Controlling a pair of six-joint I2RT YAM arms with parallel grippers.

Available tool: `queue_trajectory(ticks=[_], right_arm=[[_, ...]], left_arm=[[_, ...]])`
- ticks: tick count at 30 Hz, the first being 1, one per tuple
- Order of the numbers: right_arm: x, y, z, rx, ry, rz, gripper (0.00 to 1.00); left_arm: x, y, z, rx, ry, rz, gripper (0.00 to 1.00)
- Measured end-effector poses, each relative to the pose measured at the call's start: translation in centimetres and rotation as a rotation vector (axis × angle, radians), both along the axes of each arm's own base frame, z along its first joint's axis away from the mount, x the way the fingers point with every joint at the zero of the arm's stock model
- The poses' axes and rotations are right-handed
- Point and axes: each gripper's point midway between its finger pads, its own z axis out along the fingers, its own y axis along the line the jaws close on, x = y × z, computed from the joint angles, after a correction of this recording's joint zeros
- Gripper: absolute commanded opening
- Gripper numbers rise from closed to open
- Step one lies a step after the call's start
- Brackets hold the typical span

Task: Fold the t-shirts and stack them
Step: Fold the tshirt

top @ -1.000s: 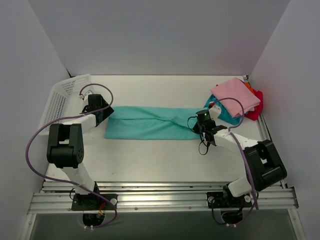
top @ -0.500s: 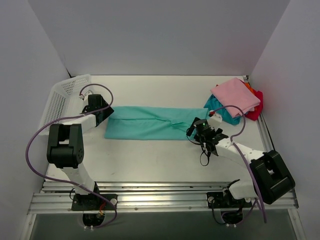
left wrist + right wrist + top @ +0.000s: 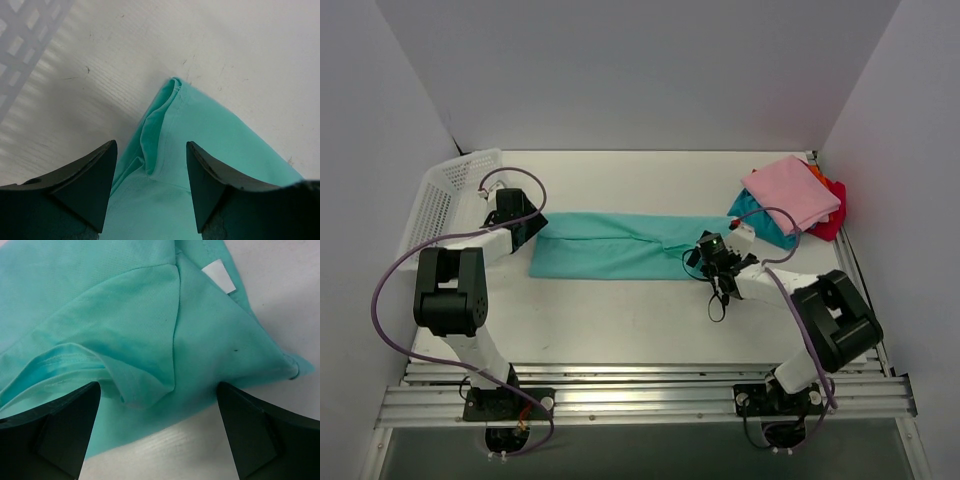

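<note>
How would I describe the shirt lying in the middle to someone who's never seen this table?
Look at the middle of the white table. A teal-green t-shirt lies there flat as one long strip. Unlike the folded shirts piled at the far right corner, it is spread out alone.

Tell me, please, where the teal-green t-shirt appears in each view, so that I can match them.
Top external: the teal-green t-shirt lies as a long band across mid-table.
Left wrist: one corner of it, lower centre and right.
Right wrist: it fills most of the picture, a white label near the top.
Shared landmark: the white table beneath it.
</note>
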Motion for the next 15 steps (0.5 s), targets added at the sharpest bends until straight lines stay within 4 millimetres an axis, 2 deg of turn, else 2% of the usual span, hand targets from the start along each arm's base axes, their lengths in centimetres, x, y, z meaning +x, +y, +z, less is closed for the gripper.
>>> queue_trajectory(ticks=[1,2,3,4,5,7,8,9,15], right_arm=[[0.2,0.1,-0.6,-0.005,0.010,-0.002,0.94],[0.7,-0.1,-0.9,-0.023,0.003,-0.009,0.80],[1.4,0.0,-0.8,-0.023,-0.009,-0.014,0.71],[2.3,0.1,-0.9,-0.012,-0.024,-0.023,0.57],[3.0,0.0,-0.8,-0.011,-0.038,-0.032,0.34],[4.4,-0.1,-1.2,0.011,-0.057,-0.052,0.22],[5.2,-0.1,-1.3,0.020,-0.072,-0.060,0.07],[5.9,0.1,-1.3,0.030,-0.079,-0.059,0.00],[10.0,2.0,-1.0,0.088,-0.098,-0.046,0.00]], left_arm=[[0.0,0.0,0.0,0.000,0.000,0.000,0.66],[0.0,0.0,0.0,0.000,0.000,0.000,0.66],[0.0,0.0,0.0,0.000,0.000,0.000,0.66],[0.0,0.0,0.0,0.000,0.000,-0.001,0.66],[0.0,0.0,0.0,0.000,0.000,-0.001,0.66],[0.0,0.0,-0.1,-0.001,0.000,-0.001,0.66],[0.0,0.0,-0.1,-0.001,0.000,-0.001,0.66],[0.0,0.0,-0.1,-0.001,0.000,-0.002,0.66],[0.0,0.0,-0.1,-0.001,-0.001,-0.002,0.66]])
